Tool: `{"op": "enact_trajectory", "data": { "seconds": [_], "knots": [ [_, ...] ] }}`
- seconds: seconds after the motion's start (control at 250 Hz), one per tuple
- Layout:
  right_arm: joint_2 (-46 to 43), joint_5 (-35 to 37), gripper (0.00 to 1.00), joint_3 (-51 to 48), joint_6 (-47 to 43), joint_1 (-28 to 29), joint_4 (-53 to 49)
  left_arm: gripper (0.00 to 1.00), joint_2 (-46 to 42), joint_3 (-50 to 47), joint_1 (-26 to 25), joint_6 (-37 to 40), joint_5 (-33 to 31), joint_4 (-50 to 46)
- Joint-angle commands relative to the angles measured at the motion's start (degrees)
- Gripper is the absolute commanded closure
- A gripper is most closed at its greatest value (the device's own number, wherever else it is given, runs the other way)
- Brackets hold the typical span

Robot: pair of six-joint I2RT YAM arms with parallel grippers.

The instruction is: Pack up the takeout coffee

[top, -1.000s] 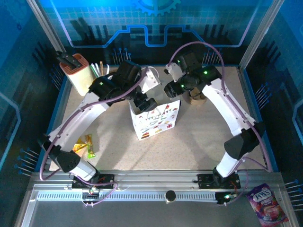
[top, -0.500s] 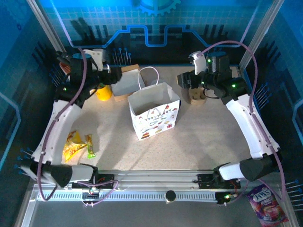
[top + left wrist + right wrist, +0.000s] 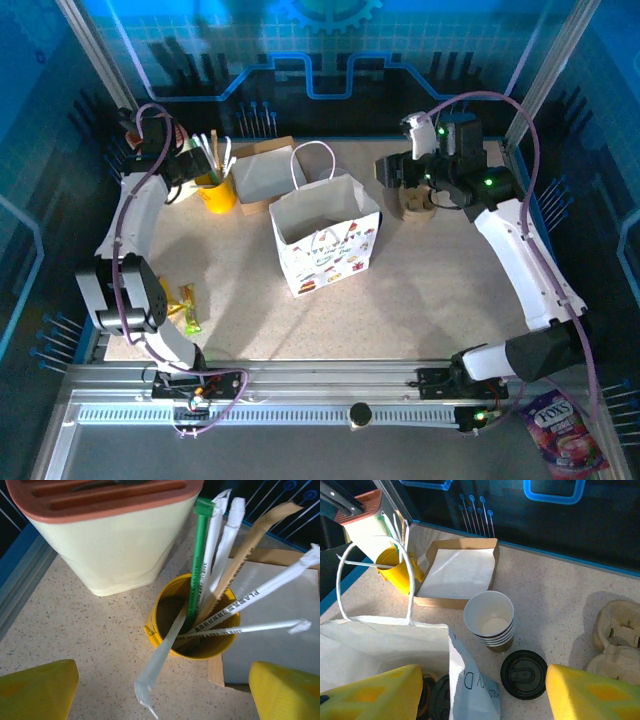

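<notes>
Paper bag (image 3: 328,250) and open cup (image 3: 490,616) obstruct; near-right tabletop (image 3: 440,300) lies bare.

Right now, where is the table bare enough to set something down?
Bare: the near table between paper bag, snack packets and right arm. Crowded: the back, with straw pot, cardboard tray, open cup, lid, carrier.

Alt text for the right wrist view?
A lidless cup stands on the table with a black lid lying flat beside it, just ahead of the open right gripper. The white bag is at lower left, the pulp carrier at right, a brown box and yellow straw cup behind.
</notes>
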Motion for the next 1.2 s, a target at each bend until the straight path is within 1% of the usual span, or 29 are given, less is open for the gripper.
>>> {"op": "enact_trajectory", "data": {
  "seconds": [0.0, 0.144, 0.28, 0.467, 0.603, 0.711, 0.771, 1.015, 1.135, 1.195],
  "knots": [
    [0.38, -2.31, 0.33, -0.37, -0.19, -1.02, 1.83, 0.19, 1.88, -1.18, 0.52, -0.94, -0.12, 0.77],
    [0.65, -2.85, 0.33, -0.37, -0.25, -1.58, 1.95, 0.39, 1.45, -4.51, 0.52, -0.94, 0.60, 2.33],
    [0.65, -3.41, 0.33, -0.50, -0.12, -1.78, 2.00, 0.48, 1.79, -5.62, 0.51, -0.38, 0.11, 3.23],
    [0.05, -3.52, 0.32, -0.89, -0.45, -1.82, 1.44, 0.66, 3.32, -4.45, 0.47, 1.16, 0.20, 2.88],
    [-0.55, -3.41, 0.32, -1.60, -0.61, -2.04, 1.23, 0.77, 1.86, -4.77, 0.41, 1.84, -0.02, 2.71],
    [-0.83, -3.74, 0.32, -1.88, -0.65, -2.24, 1.14, 0.85, -1.54, -5.29, 0.34, 2.59, -1.39, 2.34],
    [-0.91, -3.85, 0.32, -1.87, -0.66, -2.19, 1.20, 0.88, -3.64, -5.49, 0.35, 2.97, -2.22, 2.21],
    [-1.20, -4.46, 0.32, -1.95, -0.65, -2.47, 1.37, 0.91, -14.41, -4.08, -0.94, 4.98, -5.15, -3.75],
    [-1.45, -4.73, 0.32, -1.93, -0.57, -2.71, 1.57, 0.97, -21.30, -1.73, -2.37, 6.33, -5.74, -8.62],
    [-1.67, -4.76, 0.31, -2.03, -0.57, -2.79, 1.59, 1.00, -24.84, 0.48, -3.36, 6.91, -4.49, -11.62]
  ]
}}
